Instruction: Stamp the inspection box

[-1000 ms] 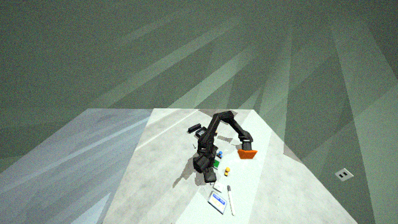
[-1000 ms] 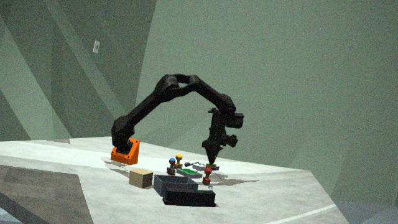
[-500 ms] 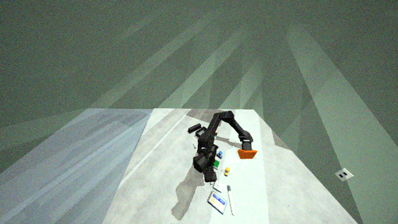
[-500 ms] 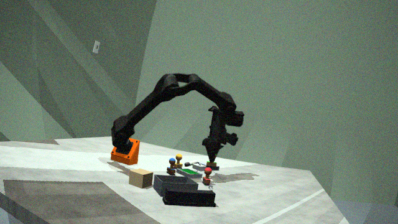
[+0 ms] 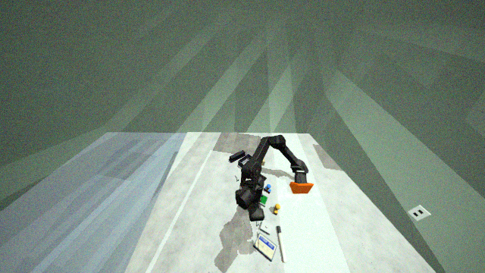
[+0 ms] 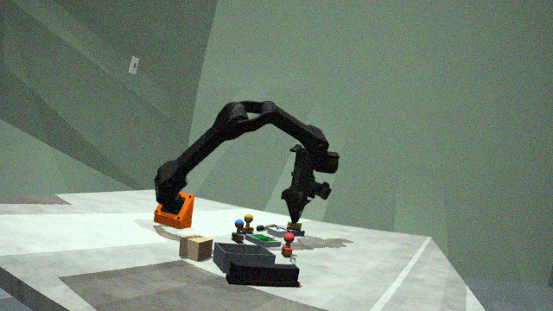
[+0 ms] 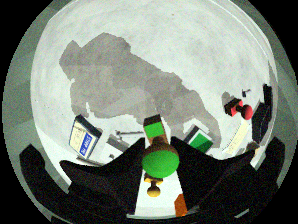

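My gripper is shut on the green-knobbed stamp, which hangs knob up; its height over the bench is hard to judge. The green ink pad lies to the right of the stamp in the wrist view. A card with a blue header and cream face lies to the left there. A small grey-white flat item lies between card and stamp. Whether the card's box bears a print cannot be made out.
Nearby stand a yellow-knobbed stamp, a blue-knobbed one and a red-knobbed one. A marker lies beside the card. A cardboard box, grey bin and black block stand nearer the exterior camera.
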Robot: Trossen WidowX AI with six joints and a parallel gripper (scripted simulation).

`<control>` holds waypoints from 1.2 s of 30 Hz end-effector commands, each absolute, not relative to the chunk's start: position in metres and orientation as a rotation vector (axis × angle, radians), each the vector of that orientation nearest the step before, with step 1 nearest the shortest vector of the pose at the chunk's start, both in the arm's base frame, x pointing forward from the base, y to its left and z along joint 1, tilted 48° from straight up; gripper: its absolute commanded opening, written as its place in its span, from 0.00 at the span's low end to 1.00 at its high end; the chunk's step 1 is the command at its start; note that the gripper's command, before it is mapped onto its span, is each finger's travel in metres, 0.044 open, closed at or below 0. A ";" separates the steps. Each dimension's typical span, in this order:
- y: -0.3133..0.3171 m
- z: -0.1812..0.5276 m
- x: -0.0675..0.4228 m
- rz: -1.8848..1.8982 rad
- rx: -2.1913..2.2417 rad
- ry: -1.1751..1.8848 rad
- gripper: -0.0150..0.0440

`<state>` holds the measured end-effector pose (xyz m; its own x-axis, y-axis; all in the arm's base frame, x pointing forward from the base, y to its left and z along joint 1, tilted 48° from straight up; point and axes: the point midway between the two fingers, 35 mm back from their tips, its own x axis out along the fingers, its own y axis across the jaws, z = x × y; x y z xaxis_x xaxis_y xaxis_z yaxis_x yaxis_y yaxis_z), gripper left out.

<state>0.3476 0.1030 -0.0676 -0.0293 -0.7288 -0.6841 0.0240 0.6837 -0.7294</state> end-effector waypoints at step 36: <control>0.119 -0.053 0.348 -0.664 -0.604 1.491 0.25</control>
